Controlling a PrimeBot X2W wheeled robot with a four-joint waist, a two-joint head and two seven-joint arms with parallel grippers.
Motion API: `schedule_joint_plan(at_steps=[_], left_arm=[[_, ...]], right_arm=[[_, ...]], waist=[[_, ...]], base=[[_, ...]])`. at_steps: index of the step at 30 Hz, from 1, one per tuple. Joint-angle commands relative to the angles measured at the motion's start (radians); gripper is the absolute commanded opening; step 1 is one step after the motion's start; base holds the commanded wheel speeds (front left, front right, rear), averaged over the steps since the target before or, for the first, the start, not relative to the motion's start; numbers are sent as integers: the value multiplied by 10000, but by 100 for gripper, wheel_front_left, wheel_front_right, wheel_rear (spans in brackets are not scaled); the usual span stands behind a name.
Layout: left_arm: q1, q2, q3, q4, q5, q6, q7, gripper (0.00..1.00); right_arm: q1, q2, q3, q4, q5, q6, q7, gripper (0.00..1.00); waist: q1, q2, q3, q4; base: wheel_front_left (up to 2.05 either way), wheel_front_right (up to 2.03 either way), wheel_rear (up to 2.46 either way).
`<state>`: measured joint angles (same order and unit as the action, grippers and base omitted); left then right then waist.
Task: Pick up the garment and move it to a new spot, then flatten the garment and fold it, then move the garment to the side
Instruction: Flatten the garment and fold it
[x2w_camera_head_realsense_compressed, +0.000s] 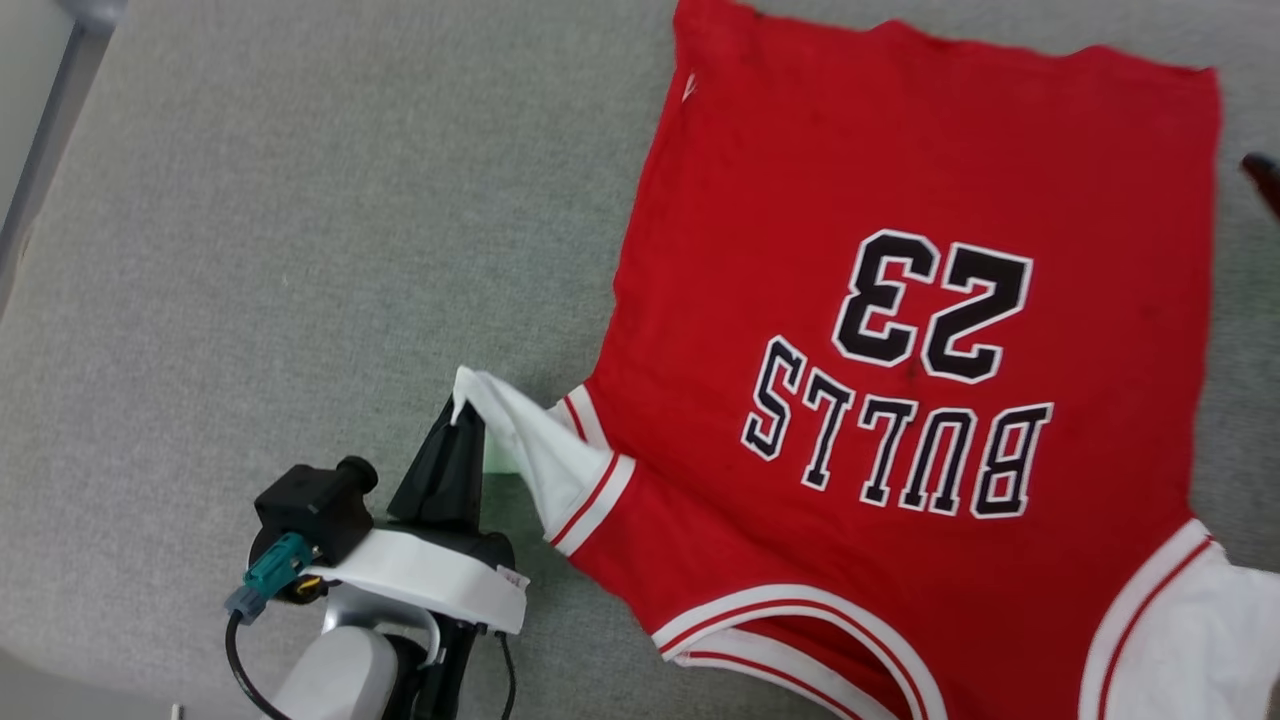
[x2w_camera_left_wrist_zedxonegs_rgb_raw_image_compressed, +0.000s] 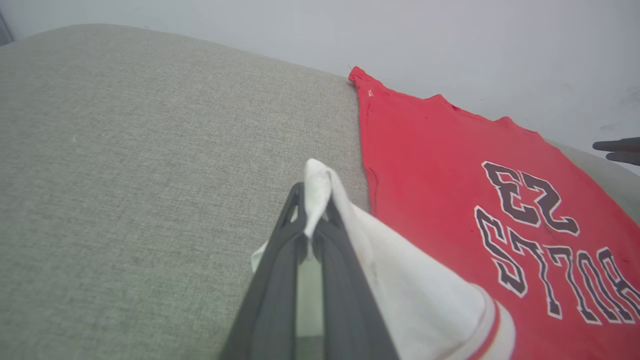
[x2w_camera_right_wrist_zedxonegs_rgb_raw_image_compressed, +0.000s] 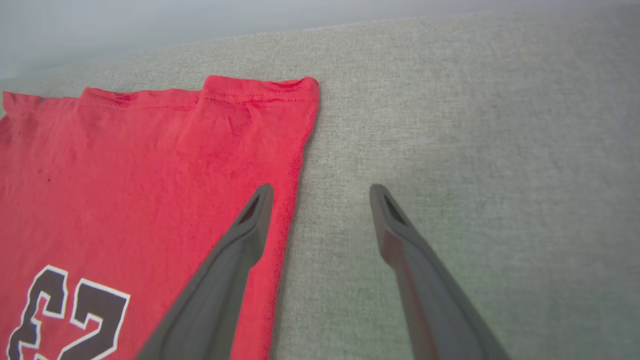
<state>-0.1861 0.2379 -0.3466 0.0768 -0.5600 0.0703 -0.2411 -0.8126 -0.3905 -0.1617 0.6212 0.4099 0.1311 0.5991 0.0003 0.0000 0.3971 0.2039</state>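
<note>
The left gripper (x2w_camera_head_realsense_compressed: 462, 412) is clamped tight on the tip of the garment's white sleeve (x2w_camera_head_realsense_compressed: 525, 445), drawing it up off the surface into a small peak. In the left wrist view the cloth is nipped between the two dark fingers (x2w_camera_left_wrist_zedxonegs_rgb_raw_image_compressed: 280, 260), with its end poking out past their tips. The right gripper (x2w_camera_right_wrist_zedxonegs_rgb_raw_image_compressed: 320, 192) has its jaws spread wide and holds nothing. One finger lies over the red side edge and the other over bare cloth; I cannot tell whether either tip touches down.

The garment (x2w_camera_head_realsense_compressed: 900, 200) lies spread flat to the robot's front and right, with the lettering (x2w_camera_head_realsense_compressed: 900, 390) face up. Its long axis runs away from the robot: the collar (x2w_camera_head_realsense_compressed: 800, 630) is at the near end and the hem (x2w_camera_head_realsense_compressed: 950, 45) at the far end, so "BULLS 23" reads upside down in the head view. The body sits a little askew, its left side edge slanting outward toward the pinched sleeve. The hem is slightly wavy, with its left corner curled up a little. The other sleeve (x2w_camera_head_realsense_compressed: 1190, 650) runs out of the head view at the lower right.

The grey woven surface (x2w_camera_head_realsense_compressed: 250, 250) lies bare over a wide stretch on the robot's left. A narrower strip shows beyond the hem, and more lies open past the garment's right edge. A pale wall (x2w_camera_left_wrist_zedxonegs_rgb_raw_image_compressed: 450, 35) rises behind the far edge.
</note>
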Motion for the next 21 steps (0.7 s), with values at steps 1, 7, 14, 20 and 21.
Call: schedule_joint_plan(at_steps=[1,7,14,20,21], left_arm=[[-224,-98,-23,-161,59,-40,-74,0],[-494,-216,-253,-875,281,-208,-133,0],[-498,-329,-413,-1388,396,-329,-185,0],[-406,-399,-362,-1188,285,-293,-189,0],[-336,-407,-347,-1125,255,-279,-192,0]], right_arm=[[-406,-128,-46,108,-132,-8,163,100],[-1886,-244,-120,536,-926,-8,788,100],[-2347,-155,109,1521,-1664,-8,1558,100],[-1910,-92,155,2029,-1792,-8,2191,0],[-1876,-118,103,2011,-1752,-8,2128,0]], waist=[[-3,0,666,561],[-3,0,1473,924],[-3,0,2040,1133],[-3,0,1849,1108],[-3,0,1737,1087]], base=[[0,0,0],[0,0,0],[0,0,0],[0,0,0],[0,0,0]])
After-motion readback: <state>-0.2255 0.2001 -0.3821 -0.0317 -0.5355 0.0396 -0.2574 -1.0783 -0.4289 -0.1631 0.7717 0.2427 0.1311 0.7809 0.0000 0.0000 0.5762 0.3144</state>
